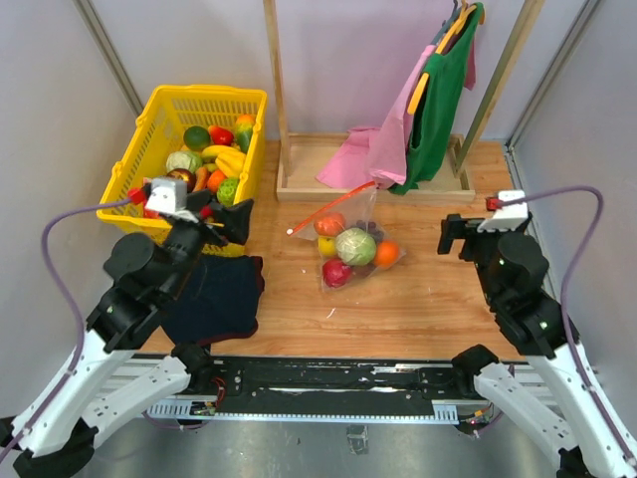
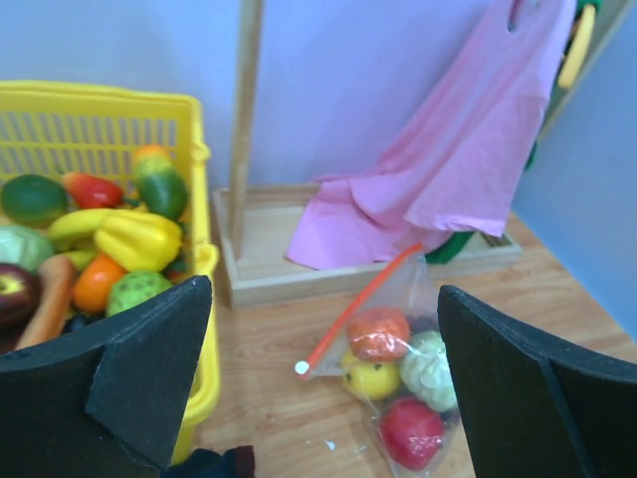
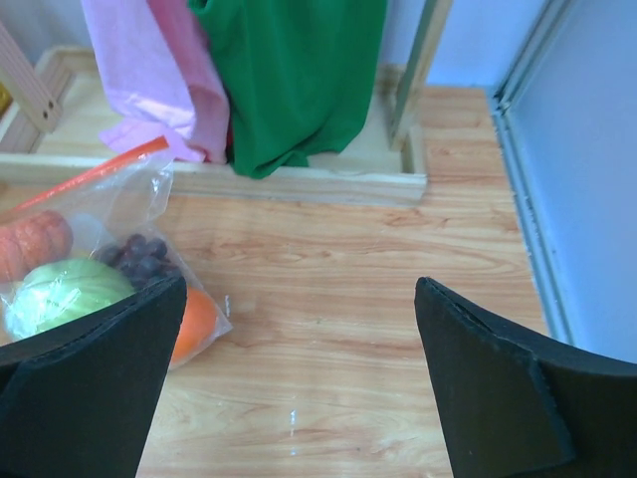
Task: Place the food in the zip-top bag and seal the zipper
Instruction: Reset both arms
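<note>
The clear zip-top bag lies mid-table, holding a pale green cabbage, a red apple, an orange, a small pumpkin, a yellow fruit and purple grapes. Its red-orange zipper runs diagonally, with the white slider tab at its lower left end. My left gripper is open and empty, left of the bag beside the basket. My right gripper is open and empty, right of the bag. The bag also shows in the left wrist view and the right wrist view.
A yellow basket with several more toy fruits stands at the back left. A dark cloth lies front left. A wooden rack base holds a hanging pink cloth and a green garment behind the bag.
</note>
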`<state>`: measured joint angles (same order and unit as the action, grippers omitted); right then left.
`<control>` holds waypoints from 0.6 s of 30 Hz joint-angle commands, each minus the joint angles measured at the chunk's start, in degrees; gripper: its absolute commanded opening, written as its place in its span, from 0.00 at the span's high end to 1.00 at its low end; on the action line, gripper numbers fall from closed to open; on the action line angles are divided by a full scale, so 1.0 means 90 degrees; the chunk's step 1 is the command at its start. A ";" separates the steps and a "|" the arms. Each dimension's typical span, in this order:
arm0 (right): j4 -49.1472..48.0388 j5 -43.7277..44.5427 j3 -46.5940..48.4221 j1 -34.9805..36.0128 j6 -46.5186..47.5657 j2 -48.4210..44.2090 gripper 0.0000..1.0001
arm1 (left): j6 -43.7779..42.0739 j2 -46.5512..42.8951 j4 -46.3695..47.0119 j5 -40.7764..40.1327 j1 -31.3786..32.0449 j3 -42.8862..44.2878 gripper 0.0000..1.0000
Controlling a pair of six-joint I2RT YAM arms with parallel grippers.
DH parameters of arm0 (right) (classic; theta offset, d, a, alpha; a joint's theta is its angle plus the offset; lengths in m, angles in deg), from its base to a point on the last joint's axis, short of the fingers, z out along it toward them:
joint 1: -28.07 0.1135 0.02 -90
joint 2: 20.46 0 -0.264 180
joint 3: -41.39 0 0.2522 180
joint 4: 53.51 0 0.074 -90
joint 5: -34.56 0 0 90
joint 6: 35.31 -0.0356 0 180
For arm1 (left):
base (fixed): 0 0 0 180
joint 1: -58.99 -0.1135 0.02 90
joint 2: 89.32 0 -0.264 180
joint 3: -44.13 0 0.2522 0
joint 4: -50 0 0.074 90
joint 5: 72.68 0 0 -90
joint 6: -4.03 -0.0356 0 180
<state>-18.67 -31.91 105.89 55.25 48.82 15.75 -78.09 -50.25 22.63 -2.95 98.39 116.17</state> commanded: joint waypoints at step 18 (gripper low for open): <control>-0.0878 0.0833 -0.1072 -0.0100 0.0728 -0.1816 0.02 | -0.0917 -0.2176 0.1407 -0.1752 -0.0039 -0.2117 0.01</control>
<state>-24.14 -25.15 96.12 55.25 54.81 -0.36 -84.89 -69.88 32.05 -16.59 98.37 97.62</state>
